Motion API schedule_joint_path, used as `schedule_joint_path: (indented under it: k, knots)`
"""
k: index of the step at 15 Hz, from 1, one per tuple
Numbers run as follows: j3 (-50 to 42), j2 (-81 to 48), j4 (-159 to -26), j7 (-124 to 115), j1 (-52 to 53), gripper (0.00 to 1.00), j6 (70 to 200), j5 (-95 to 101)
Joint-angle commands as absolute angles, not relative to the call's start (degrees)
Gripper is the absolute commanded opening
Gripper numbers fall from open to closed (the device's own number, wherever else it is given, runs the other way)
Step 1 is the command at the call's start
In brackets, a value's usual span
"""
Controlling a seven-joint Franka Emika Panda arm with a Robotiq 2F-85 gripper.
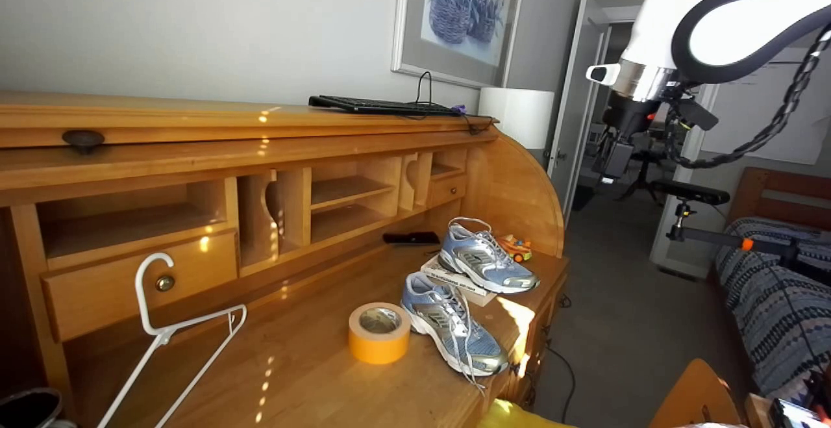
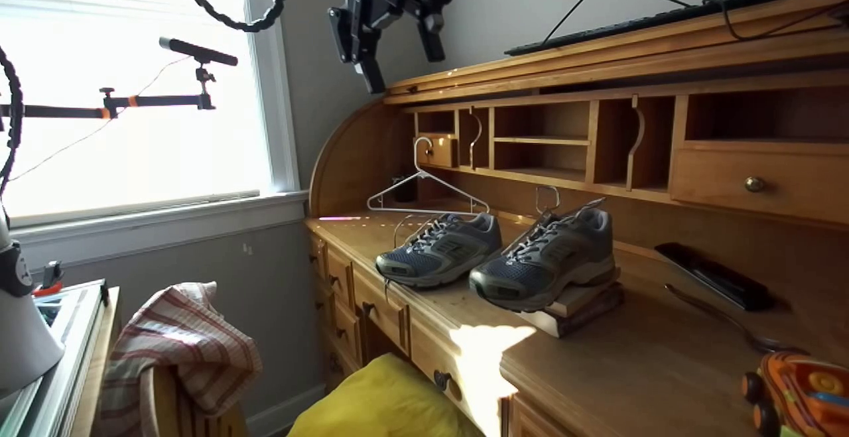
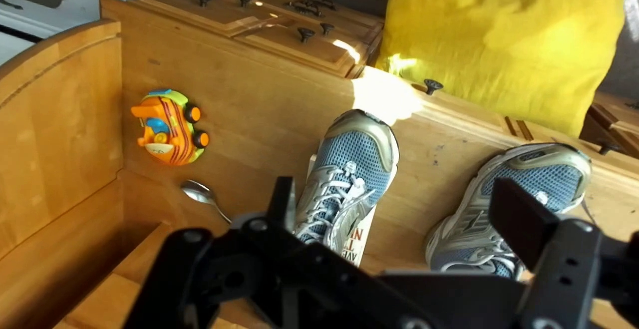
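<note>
My gripper (image 2: 404,64) is open and empty, high above the desk. It also shows in an exterior view (image 1: 610,168) and in the wrist view (image 3: 402,209). Below it, a blue-grey running shoe (image 3: 349,169) rests on a small stack of books (image 1: 454,278). Its mate (image 3: 524,184) stands on the desk beside it, partly hidden by a finger in the wrist view. A roll of orange tape (image 1: 380,349) lies by that shoe. A white hanger (image 2: 421,173) stands up farther along the desk. An orange toy car (image 3: 172,129) and a spoon (image 3: 198,191) lie near the desk's end.
The wooden rolltop desk (image 1: 311,363) has cubbies and small drawers along its back. A black keyboard (image 1: 389,106) lies on its top. A dark flat object (image 2: 716,276) lies near the cubbies. A yellow cushion (image 3: 499,44) is at the front edge. A white lampshade (image 1: 516,116) stands beyond.
</note>
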State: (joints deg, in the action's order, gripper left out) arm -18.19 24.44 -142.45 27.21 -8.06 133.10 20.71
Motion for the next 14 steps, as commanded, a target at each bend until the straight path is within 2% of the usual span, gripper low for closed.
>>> schedule_joint_path:
  k: [1,10,14]
  knots:
    - [-18.42,13.37,-135.68,27.86,-7.03,1.0,135.61,14.53]
    - [-14.08,-1.4,-126.86,21.82,-8.64,1.0,136.12,9.44]
    - [-13.1,-0.23,-127.84,22.4,-9.11,1.0,135.63,10.23]
